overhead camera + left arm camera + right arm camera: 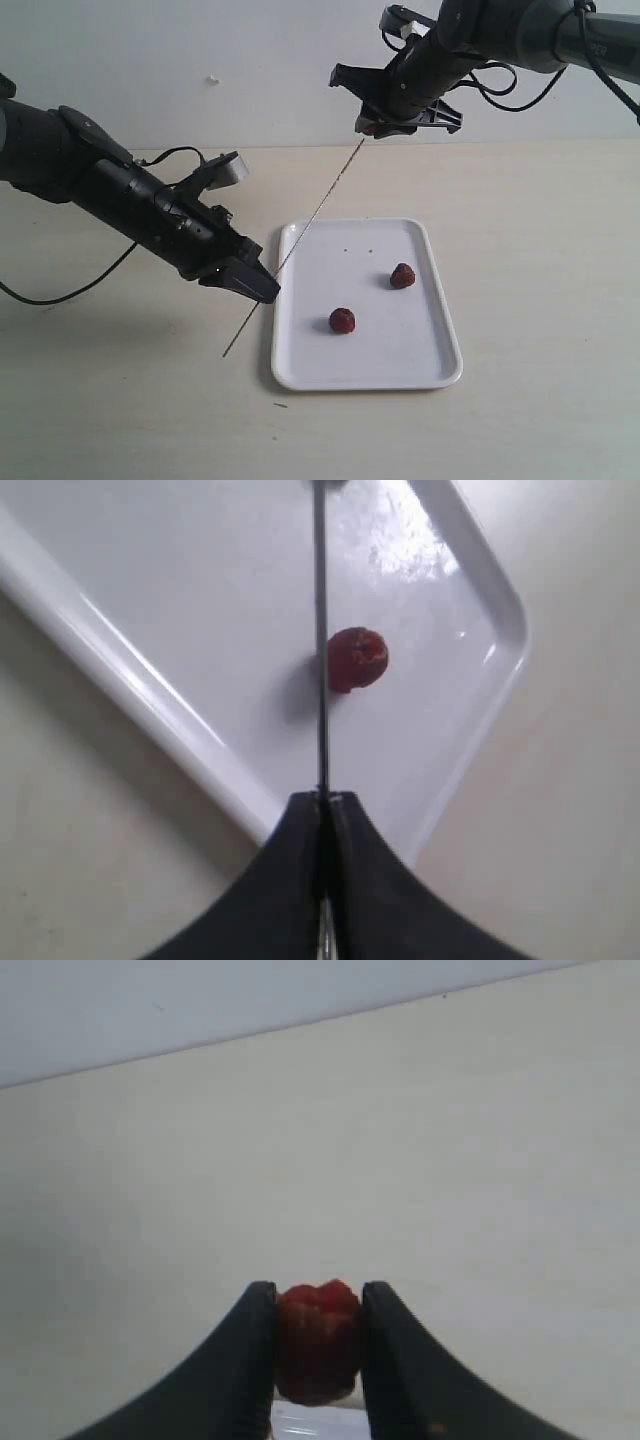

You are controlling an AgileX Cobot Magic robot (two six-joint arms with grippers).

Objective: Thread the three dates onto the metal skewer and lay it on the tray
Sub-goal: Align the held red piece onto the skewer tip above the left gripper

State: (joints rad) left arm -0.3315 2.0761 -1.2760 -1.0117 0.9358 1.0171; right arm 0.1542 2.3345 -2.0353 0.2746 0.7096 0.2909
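Left gripper clamped on skewer, tip pointing 1 o'clock. Right gripper pinching date by tip. Centre date on tip, push straight along axis.

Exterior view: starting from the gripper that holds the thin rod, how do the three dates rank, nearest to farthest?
1. Front date, on the tray, just right of the left gripper.
2. Right-hand date, farther across the tray.
3. Held date, pinched in the right gripper, raised at the skewer's far end.
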